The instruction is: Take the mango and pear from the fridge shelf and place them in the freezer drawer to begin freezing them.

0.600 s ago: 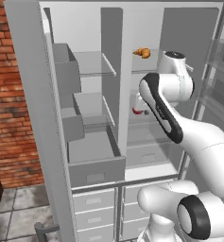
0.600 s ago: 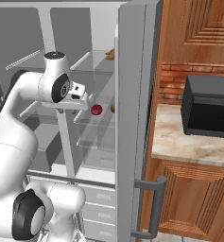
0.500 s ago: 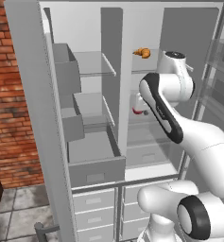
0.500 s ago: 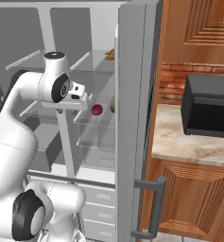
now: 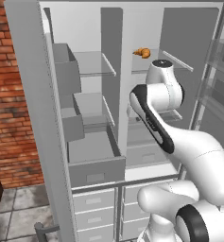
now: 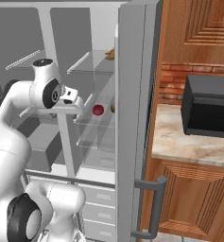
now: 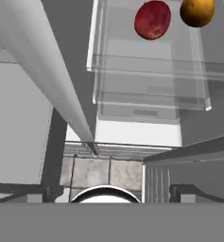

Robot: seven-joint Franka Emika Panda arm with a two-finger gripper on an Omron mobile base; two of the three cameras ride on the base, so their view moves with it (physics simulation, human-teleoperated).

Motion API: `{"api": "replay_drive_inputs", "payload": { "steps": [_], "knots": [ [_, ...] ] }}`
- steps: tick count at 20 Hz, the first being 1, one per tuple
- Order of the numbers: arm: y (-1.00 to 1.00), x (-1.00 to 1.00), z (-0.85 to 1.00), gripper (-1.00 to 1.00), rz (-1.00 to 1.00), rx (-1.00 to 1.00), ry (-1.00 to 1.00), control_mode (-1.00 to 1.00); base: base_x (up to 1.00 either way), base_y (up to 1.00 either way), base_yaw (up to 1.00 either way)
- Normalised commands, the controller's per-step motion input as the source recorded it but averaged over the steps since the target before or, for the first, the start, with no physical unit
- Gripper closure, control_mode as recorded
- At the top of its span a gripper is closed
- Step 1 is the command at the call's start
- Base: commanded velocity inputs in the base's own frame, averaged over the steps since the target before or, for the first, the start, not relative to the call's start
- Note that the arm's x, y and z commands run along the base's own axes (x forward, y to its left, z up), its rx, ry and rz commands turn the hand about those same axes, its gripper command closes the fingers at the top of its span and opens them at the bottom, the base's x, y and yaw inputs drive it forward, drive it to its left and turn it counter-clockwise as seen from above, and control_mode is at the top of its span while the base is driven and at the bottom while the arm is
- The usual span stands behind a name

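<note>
On a translucent fridge shelf (image 7: 146,64) lie a red mango (image 7: 152,19) and a golden pear (image 7: 197,12) side by side, at the top of the hand view. In the right base view the mango (image 6: 98,109) lies just beyond my gripper (image 6: 79,101), and the pear (image 6: 113,108) peeks out beside the door edge. My gripper is short of the fruit, open, with nothing between its fingers. The grey freezer drawer (image 5: 95,165) stands pulled out at the lower left of the fridge, below and left of the hand.
The fridge door (image 6: 132,118) stands open on the right, close to the fruit. A grey centre divider (image 5: 112,71) splits the fridge. A croissant (image 5: 142,52) rests on the top shelf. Smaller grey bins (image 5: 66,71) hang on the left. Beyond the door a microwave (image 6: 208,106) sits on the counter.
The arm has shifted slightly to the left in the left base view and now hides the mango there. The mango has shifted slightly to the right in the right base view; the pear has not moved.
</note>
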Motion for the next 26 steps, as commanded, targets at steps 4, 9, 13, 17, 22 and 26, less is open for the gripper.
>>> {"api": "replay_drive_inputs", "payload": {
  "steps": [4,9,13,17,22,26],
  "knots": [
    [-0.48,0.38,-0.03,-1.0,-0.07,0.05,-0.02,-1.0,0.0,0.0,0.0],
    [-0.37,0.59,-0.01,-1.0,0.0,0.08,-0.01,-1.0,0.0,0.0,0.0],
    [0.01,0.5,-0.19,-1.0,0.0,0.0,-0.03,-1.0,0.0,0.0,0.0],
    [0.03,0.35,-0.34,-1.0,0.0,0.01,0.0,-1.0,0.0,0.0,0.0],
    [0.0,0.37,-0.2,-1.0,0.0,0.05,0.0,-1.0,0.0,0.0,0.0],
    [-0.15,0.18,-0.07,-1.0,0.0,0.09,0.0,-1.0,0.0,0.0,0.0]
  ]
}}
